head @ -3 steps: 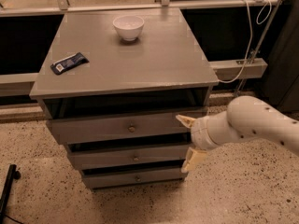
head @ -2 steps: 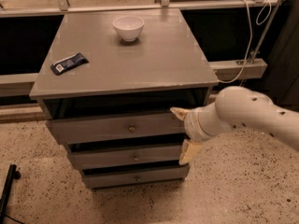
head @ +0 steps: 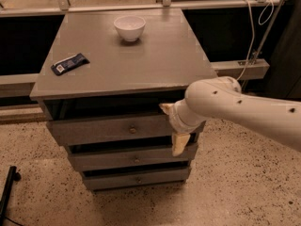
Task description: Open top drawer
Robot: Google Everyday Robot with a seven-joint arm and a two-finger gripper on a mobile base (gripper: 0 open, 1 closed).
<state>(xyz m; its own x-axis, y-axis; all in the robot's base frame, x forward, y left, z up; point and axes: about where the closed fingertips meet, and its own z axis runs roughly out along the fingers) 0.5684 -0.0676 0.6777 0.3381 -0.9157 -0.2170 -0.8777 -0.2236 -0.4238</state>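
Note:
The top drawer [head: 101,128] is the widest grey front of three under the grey cabinet top, with a small round knob [head: 132,130] at its centre. Its front stands a little forward of the cabinet frame, with a dark gap above it. My gripper [head: 172,126] is at the right part of this drawer front, to the right of the knob and not touching it. Its two pale fingers are spread apart, one finger [head: 165,108] pointing up-left and the other down over the middle drawer. It holds nothing.
Two narrower drawers, middle [head: 117,160] and bottom [head: 117,179], sit below. On the cabinet top [head: 155,65] are a white bowl [head: 129,27] and a dark snack packet [head: 69,63]. A rail and a white cable [head: 254,36] stand behind at the right. The floor is speckled.
My arm has swung left along the top drawer front, bringing the gripper closer to the knob. The drawer, bowl and packet have not moved.

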